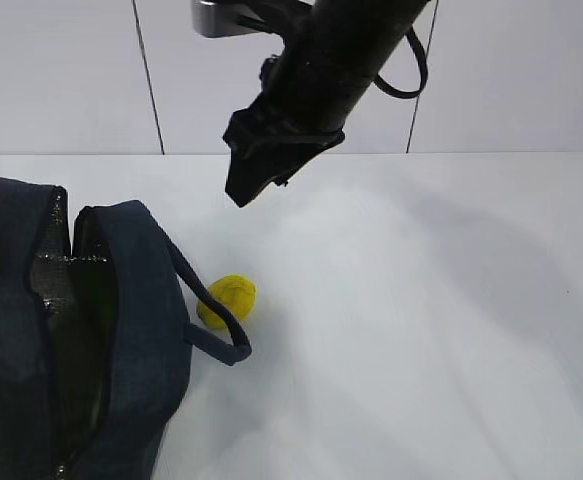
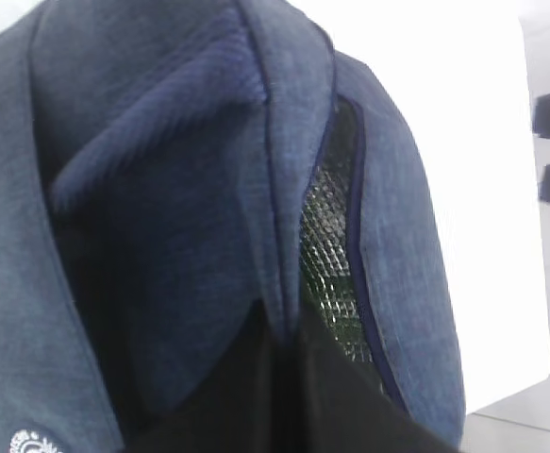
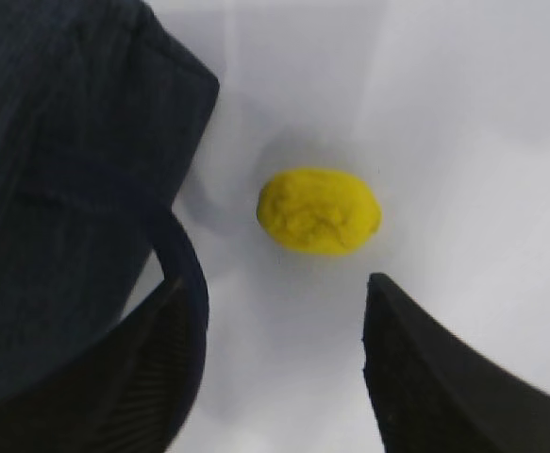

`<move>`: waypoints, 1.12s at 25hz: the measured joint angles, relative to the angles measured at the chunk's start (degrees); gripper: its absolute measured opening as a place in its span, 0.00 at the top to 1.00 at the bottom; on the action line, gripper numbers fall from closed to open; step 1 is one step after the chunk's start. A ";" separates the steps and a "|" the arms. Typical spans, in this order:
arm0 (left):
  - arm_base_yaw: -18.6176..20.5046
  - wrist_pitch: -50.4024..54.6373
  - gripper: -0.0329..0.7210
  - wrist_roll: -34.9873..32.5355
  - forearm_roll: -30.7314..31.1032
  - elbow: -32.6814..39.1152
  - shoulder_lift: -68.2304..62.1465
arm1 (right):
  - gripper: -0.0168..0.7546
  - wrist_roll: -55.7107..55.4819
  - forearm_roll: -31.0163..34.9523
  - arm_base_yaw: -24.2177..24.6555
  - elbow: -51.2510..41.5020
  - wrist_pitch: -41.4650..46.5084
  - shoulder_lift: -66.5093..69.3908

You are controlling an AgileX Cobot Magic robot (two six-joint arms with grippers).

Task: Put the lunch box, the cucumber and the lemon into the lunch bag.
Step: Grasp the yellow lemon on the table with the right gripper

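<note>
Looking at what's left, the lemon (image 1: pixel 227 300) is the only loose item, sitting on the white table (image 1: pixel 421 320) right beside the lunch bag (image 1: pixel 121 330), half tucked behind the bag's strap handle (image 1: pixel 211 320). My guess is it's light and firm, but round with a waxy skin, so it could roll or squirt out if pinched off-centre. I'd take it across the short middle, and watch that strap since it loops just beside the fruit. The right gripper (image 3: pixel 275 377) hangs above the lemon with its jaws standing apart and nothing between them. The left gripper is hard up against the bag; I can't see its fingers properly, but it reads as closed, and whether it's pinching the fabric to hold the mouth open I can't tell. The bag itself is soft and floppy, unzipped, silvery lining (image 2: pixel 331 245) showing. Count: one lemon, one bag, one strap handle in clear view, two grippers. No lunch box or cucumber out on the table; there's a greenish glint inside the bag, but too dark to say.
</note>
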State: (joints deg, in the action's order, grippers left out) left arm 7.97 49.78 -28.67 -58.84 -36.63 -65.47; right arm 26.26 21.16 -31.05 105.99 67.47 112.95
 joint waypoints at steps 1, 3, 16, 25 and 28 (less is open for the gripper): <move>0.11 0.14 0.96 0.00 0.00 0.00 0.00 | 0.39 0.00 0.10 0.60 -1.47 -1.07 -0.36; 0.11 0.97 0.96 0.00 0.00 0.00 0.00 | 0.39 0.00 0.10 1.27 -5.15 -4.58 -1.05; 0.35 6.05 0.96 0.00 0.03 0.00 0.00 | 0.39 2.80 12.87 1.27 -19.96 -29.22 1.42; 0.35 6.15 0.96 2.29 6.15 0.00 0.00 | 0.32 25.13 12.87 1.27 -20.09 -26.16 4.90; 0.35 5.75 0.96 2.61 6.98 0.00 0.00 | 0.26 38.01 12.22 0.30 -20.09 -26.17 4.90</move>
State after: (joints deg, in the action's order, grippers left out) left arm 8.32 55.53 -26.06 -51.86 -36.63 -65.47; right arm 64.27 33.39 -30.74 85.90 41.31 117.86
